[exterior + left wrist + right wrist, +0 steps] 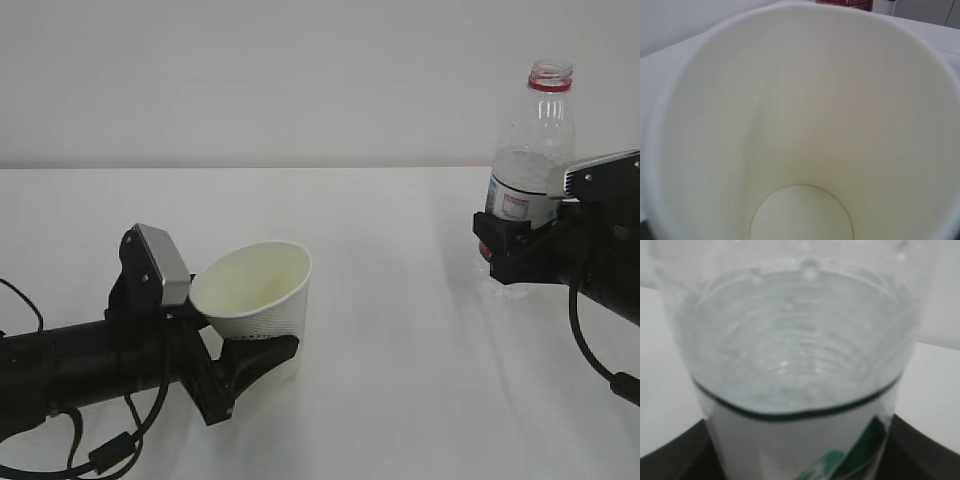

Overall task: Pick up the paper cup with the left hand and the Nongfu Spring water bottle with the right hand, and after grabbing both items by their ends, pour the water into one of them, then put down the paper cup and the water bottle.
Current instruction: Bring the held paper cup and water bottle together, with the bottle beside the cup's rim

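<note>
A: We've got the paper cup (258,290) tilted lower left in the left hand (240,365), jaws around its side.

B: Right hand (512,240) grips the water bottle (530,170) upper right; let's bring them together and tip slowly over the rim.

Tilted white paper cup (262,290); upright uncapped bottle (528,170).

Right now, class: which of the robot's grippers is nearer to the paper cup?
Left. The left gripper grips the paper cup around its side; the right gripper is far across the table, around the bottle.
</note>
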`<action>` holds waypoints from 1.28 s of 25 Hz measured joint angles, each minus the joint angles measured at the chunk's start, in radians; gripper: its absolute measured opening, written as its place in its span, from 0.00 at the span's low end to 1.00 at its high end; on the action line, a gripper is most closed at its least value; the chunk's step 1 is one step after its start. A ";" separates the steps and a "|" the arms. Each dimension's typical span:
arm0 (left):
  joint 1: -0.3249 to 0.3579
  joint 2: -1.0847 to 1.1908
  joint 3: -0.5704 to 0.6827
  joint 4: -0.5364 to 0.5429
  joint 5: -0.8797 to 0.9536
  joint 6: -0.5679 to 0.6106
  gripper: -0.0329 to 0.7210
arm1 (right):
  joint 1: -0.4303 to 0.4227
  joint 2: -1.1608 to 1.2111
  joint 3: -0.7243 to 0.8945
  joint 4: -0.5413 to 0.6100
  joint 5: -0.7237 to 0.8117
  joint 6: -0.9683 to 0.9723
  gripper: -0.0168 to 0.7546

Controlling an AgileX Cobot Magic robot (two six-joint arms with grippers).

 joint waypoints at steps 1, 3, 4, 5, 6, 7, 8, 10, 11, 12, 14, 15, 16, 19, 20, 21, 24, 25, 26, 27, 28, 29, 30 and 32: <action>-0.007 0.000 -0.002 -0.001 0.000 -0.007 0.75 | 0.000 0.000 0.000 0.000 0.000 0.000 0.70; -0.017 0.000 -0.006 -0.005 0.000 -0.017 0.75 | 0.000 0.000 0.000 0.000 0.000 0.000 0.70; -0.022 0.000 -0.006 -0.005 0.000 -0.017 0.75 | 0.000 0.000 0.000 0.000 0.000 0.000 0.70; -0.024 0.000 -0.006 -0.005 0.000 -0.019 0.75 | 0.000 0.000 0.000 0.000 0.000 0.000 0.70; -0.028 0.000 -0.006 -0.008 0.000 -0.019 0.75 | 0.000 0.000 0.000 0.000 0.000 0.000 0.70; -0.031 0.000 -0.006 -0.008 0.000 -0.020 0.75 | 0.000 0.000 0.000 0.000 0.000 0.000 0.70; -0.033 0.000 -0.006 -0.008 0.000 -0.021 0.75 | 0.000 0.000 0.000 0.000 0.000 0.000 0.70; -0.035 0.000 -0.006 -0.008 0.000 -0.026 0.75 | 0.000 0.000 0.000 0.000 0.000 0.000 0.70; -0.036 0.000 -0.006 -0.010 0.000 -0.027 0.75 | 0.000 0.000 0.000 0.000 0.000 0.000 0.70; -0.039 0.000 -0.006 -0.010 0.000 -0.029 0.75 | 0.000 0.000 0.000 0.000 0.000 0.000 0.70; -0.047 0.000 -0.006 -0.010 0.000 -0.029 0.75 | 0.000 0.000 0.000 0.000 0.000 0.000 0.70; -0.048 0.000 -0.006 -0.010 0.000 -0.029 0.75 | 0.000 0.000 0.000 0.000 0.000 0.000 0.70; -0.050 0.000 -0.006 -0.010 0.000 -0.029 0.75 | 0.000 0.000 0.000 0.000 0.000 0.000 0.70; -0.052 0.000 -0.006 -0.002 0.000 -0.029 0.75 | 0.000 0.000 0.000 0.000 0.000 0.000 0.70; -0.052 0.000 -0.006 -0.002 0.000 -0.031 0.75 | 0.000 0.000 0.000 0.000 0.000 -0.001 0.70; -0.052 0.000 -0.006 -0.002 0.000 -0.031 0.75 | 0.000 0.000 0.000 0.000 0.000 -0.001 0.70; -0.054 0.000 -0.006 0.015 0.000 -0.033 0.75 | 0.000 -0.005 0.000 0.000 0.013 -0.001 0.70; -0.054 0.000 -0.006 0.024 0.000 -0.033 0.75 | 0.000 -0.010 0.000 0.000 0.023 -0.001 0.70; -0.054 0.000 -0.006 0.033 0.000 -0.036 0.75 | 0.000 -0.020 0.000 -0.001 0.042 -0.001 0.70; -0.054 0.000 -0.006 0.040 0.000 -0.046 0.75 | 0.000 -0.033 0.000 -0.002 0.064 -0.001 0.70; -0.054 0.000 -0.006 0.046 0.000 -0.055 0.75 | 0.000 -0.047 0.000 -0.005 0.081 -0.001 0.70; -0.056 0.000 -0.006 0.050 0.000 -0.059 0.75 | 0.000 -0.060 0.000 -0.008 0.100 -0.001 0.70; -0.056 0.000 -0.006 0.055 0.000 -0.063 0.75 | 0.000 -0.077 0.000 -0.011 0.119 -0.001 0.70; -0.058 0.000 -0.006 0.062 0.000 -0.066 0.75 | 0.000 -0.104 0.000 -0.022 0.150 -0.001 0.70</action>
